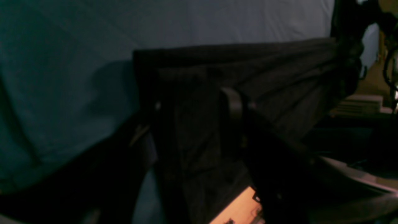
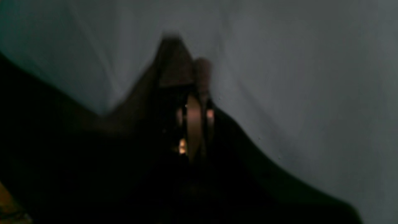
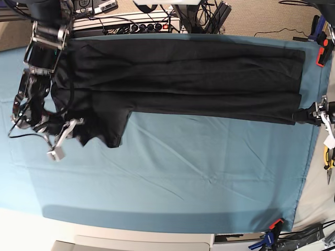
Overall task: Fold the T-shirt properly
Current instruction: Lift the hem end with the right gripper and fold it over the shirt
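The right arm handles the black T-shirt (image 3: pixel 178 78) on the teal-covered counter (image 3: pixel 172 178), right gripper (image 3: pixel 70 125) pinching an end and left gripper part open above the other, likely to flatten creases.

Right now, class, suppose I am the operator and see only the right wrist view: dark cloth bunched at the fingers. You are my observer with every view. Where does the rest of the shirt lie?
Observer: In the base view the T-shirt is stretched in one long band across the far half of the teal cover.
Operator: Is the other arm on it?
Observer: No. The left gripper is part open above a corner at the opposite end.
Operator: Is anything sticking out?
Observer: One sleeve pokes toward the near side, at the end that the right gripper holds.
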You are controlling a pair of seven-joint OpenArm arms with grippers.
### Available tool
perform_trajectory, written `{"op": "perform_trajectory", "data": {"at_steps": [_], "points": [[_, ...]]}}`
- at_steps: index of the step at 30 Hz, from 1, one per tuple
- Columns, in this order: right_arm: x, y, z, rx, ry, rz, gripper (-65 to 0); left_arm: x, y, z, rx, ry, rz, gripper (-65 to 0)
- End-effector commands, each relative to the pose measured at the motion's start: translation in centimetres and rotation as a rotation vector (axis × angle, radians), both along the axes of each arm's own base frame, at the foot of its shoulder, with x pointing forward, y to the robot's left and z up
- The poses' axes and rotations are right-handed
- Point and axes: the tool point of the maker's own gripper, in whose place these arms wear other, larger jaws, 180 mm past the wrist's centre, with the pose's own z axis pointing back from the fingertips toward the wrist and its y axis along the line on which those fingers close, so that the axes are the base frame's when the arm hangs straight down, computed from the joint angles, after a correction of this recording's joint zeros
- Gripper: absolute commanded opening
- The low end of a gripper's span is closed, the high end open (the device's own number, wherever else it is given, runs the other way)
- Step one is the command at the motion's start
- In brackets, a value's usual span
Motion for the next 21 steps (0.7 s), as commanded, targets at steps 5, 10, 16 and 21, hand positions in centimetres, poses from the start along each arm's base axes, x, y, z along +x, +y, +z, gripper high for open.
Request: {"op": "perform_trajectory", "data": {"at_steps": [5, 10, 16, 21], "points": [[-3.1, 3.1, -0.1, -0.027, -0.019, 0.123, -65.0, 1.1, 1.0, 1.9, 0.012, -0.058, 0.011, -39.4], [-8.0, 5.3, -1.1, -0.034, 0.014, 0.205, -65.0, 1.1, 1.0, 1.9, 0.012, -0.058, 0.011, -39.4], [-13.4, 7.3, -1.5, -0.058, 0.047, 0.286, -65.0, 1.1, 1.0, 1.9, 0.012, -0.058, 0.011, -39.4], [-16.6, 8.6, -1.3, -0.063, 0.059, 0.336, -65.0, 1.1, 1.0, 1.9, 0.012, -0.058, 0.011, -39.4]]}}
